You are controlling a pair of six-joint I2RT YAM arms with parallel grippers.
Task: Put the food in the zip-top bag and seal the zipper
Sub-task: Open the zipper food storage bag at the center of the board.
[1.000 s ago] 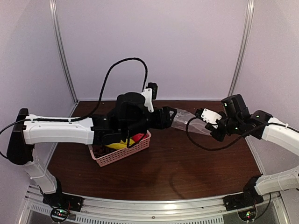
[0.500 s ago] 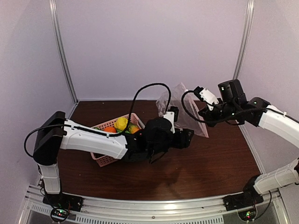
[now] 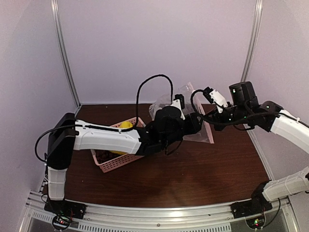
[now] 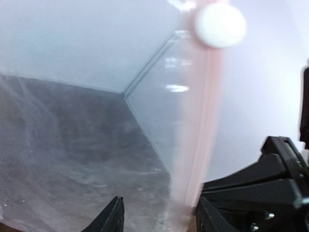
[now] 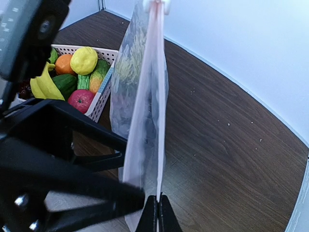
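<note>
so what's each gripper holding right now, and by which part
The right gripper pinches the zip-top bag by its zipper edge, partway along from the white slider. The left gripper is open, gripping nothing.

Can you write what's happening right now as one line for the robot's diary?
bag: held upright | right gripper: shut on bag edge | left gripper: open, by bag | food: in basket

Top external view: fixed high behind the near edge, facing down and forward over the whole tabletop. Left wrist view: hard against the zip-top bag, looking through its film toward a far corner. Right wrist view: close along the same bag's edge; shares the pink basket with the top view.
</note>
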